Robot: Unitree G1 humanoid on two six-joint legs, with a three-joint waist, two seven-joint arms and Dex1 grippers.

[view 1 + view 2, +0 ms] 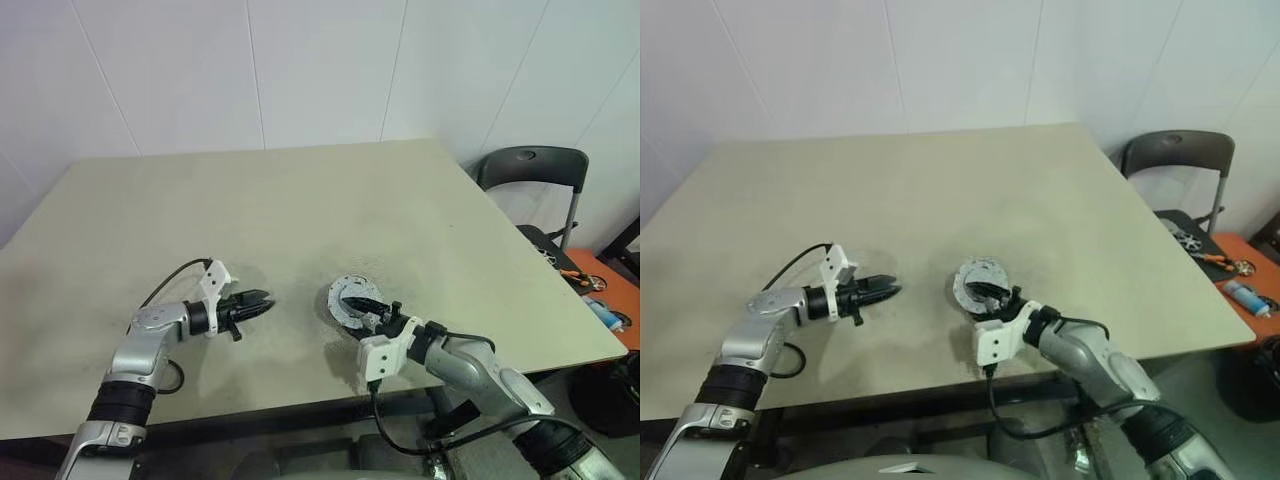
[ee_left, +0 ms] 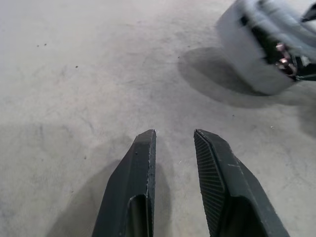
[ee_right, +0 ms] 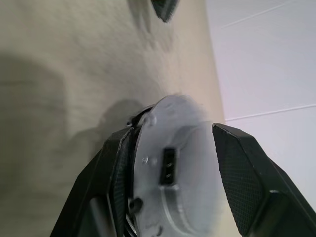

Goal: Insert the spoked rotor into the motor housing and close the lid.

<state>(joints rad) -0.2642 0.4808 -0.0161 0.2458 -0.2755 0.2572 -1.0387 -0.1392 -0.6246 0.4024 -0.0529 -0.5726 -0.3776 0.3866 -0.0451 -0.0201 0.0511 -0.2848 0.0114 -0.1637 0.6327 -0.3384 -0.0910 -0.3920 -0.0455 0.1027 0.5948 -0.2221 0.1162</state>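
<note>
Silver motor housing, beige table

One motor housing, one table, one chair, two claws

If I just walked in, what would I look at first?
Probably the round silver metal motor housing near the front edge of the big beige table, with the right gripper's black fingers open around it. To its left, the left gripper hovers above bare table, holding nothing. A dark chair stands beside the table's right corner.
</note>
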